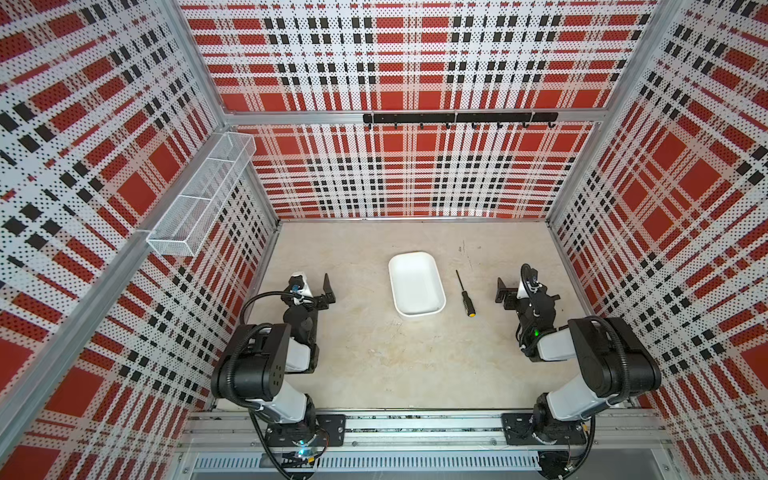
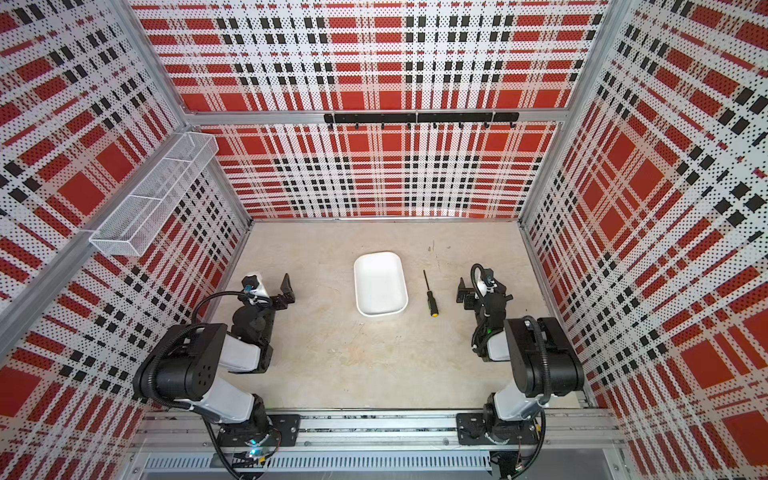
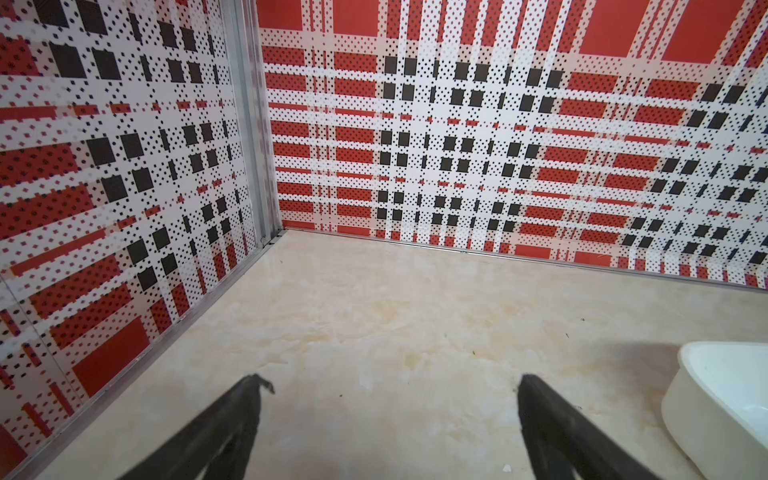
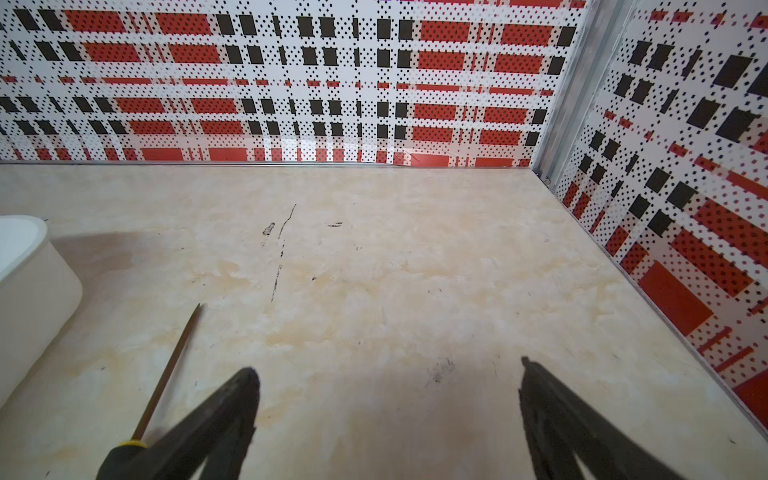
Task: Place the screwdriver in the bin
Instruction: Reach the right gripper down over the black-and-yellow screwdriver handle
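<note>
- Right gripper (image 1: 505, 293) hangs low over the beige table (image 1: 374, 365), its jaws spread wide and holding nothing; from its wrist camera both fingers frame bare tabletop, with the tool just outside one of them.
- Left gripper (image 1: 328, 291) sits well apart on the far side of the bin (image 1: 417, 284), jaws likewise spread and empty, seemingly parked out of the way.
- Lying flat on the table between the bin and the right gripper, the screwdriver (image 1: 465, 294) touches neither; in both top views it rests just beside the bin's long wall.
- Its long axis runs roughly parallel to the bin's length, thin dark shaft pointing toward the back wall, black handle and yellow-orange end cap toward the robot's base.
- Judging by the layout, the right arm is the natural one for the pickup: it is nearer, and its open jaws stand ready to straddle the slim handle.
- White and shallow, the bin stands empty, so the task looks not yet begun.
- A short sideways carry over the rim should suffice; the thin shaft may roll if nudged.
</note>
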Available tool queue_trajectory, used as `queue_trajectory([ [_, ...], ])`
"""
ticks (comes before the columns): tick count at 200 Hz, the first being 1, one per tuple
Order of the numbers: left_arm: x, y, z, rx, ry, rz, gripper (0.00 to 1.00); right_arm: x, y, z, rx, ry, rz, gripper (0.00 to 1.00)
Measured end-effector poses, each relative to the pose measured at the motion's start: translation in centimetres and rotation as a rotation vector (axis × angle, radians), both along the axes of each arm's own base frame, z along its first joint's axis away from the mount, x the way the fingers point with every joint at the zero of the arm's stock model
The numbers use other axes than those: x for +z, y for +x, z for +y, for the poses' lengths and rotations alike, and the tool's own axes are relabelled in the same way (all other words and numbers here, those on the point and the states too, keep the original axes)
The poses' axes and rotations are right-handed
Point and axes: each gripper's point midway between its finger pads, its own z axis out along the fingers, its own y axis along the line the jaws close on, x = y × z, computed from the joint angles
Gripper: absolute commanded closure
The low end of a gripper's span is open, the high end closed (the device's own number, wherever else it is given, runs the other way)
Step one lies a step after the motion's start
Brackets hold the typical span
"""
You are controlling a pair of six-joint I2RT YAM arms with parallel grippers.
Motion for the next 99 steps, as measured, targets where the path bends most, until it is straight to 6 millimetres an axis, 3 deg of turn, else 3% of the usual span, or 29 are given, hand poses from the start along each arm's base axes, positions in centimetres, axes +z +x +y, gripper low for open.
queue_trajectory([
  [99,0.01,0.05,-0.4,-0.031,0.002,0.0,0.02,0.03,0.0,-0.03,-0.002,0.0,-0.001,0.0],
])
